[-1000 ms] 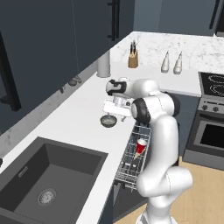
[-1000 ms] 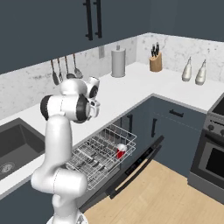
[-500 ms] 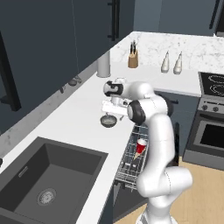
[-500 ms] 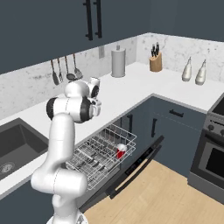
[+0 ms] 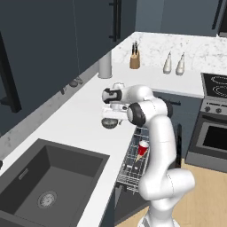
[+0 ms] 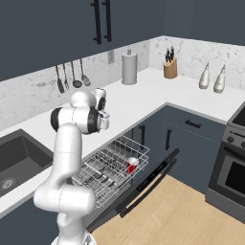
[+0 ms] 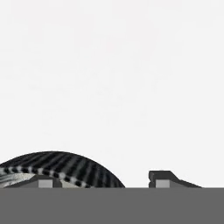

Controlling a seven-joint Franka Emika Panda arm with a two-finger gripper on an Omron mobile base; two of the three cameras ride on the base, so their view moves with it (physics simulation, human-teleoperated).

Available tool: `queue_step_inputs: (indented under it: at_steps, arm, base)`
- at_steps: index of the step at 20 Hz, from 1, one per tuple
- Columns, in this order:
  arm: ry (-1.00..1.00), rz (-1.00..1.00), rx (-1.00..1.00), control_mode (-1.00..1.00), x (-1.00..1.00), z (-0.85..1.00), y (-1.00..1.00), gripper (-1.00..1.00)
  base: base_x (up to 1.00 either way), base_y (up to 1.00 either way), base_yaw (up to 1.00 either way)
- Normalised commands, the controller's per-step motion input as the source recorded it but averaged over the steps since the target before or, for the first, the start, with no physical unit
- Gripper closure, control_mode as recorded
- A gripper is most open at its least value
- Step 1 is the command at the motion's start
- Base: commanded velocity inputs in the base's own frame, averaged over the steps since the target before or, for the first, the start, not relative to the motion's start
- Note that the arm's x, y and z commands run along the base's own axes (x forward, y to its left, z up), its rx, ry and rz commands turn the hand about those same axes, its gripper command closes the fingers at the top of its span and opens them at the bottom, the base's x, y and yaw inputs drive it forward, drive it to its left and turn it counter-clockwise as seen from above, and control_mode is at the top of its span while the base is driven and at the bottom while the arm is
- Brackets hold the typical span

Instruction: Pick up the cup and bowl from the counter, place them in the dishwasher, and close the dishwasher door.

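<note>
Gripper [image 5: 110, 119] is seen mid-frame, lowered right over the bowl [image 5: 109, 123] on the counter [image 5: 80, 117]; fingers [image 7: 164, 179] straddle its rim, grip cannot be told. Cup [image 6: 132, 165] sits in dishwasher rack [image 6: 111, 165], center frame.

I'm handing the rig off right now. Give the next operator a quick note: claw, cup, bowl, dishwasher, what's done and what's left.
Claw: low over the bowl on the counter; the hand view shows one finger beside the bowl's rim, and a grip can't be confirmed.
Cup: red, already in the pulled-out dishwasher rack.
Bowl: on the counter near its front edge, above the rack.
Dishwasher door: open, folded down.
Done: cup loaded.
Left: grasp the bowl, put it in the rack, close the door.
</note>
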Motion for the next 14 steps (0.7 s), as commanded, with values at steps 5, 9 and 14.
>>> queue_step_inputs:
  at_steps: [5, 9, 14]
  arm:
    - [-0.13, 0.0, 0.0, -1.0, -0.02, -0.16, 0.0, 1.0]
    - [-0.41, 0.0, 0.0, -1.0, -0.68, -0.19, -0.4, 1.0]
    - [-0.41, 0.0, 0.02, -1.0, -1.0, -0.15, -0.91, 1.0]
  base:
    - [0.0, 0.0, 0.0]
    - [0.0, 0.0, 0.0]
    - [0.0, 0.0, 0.0]
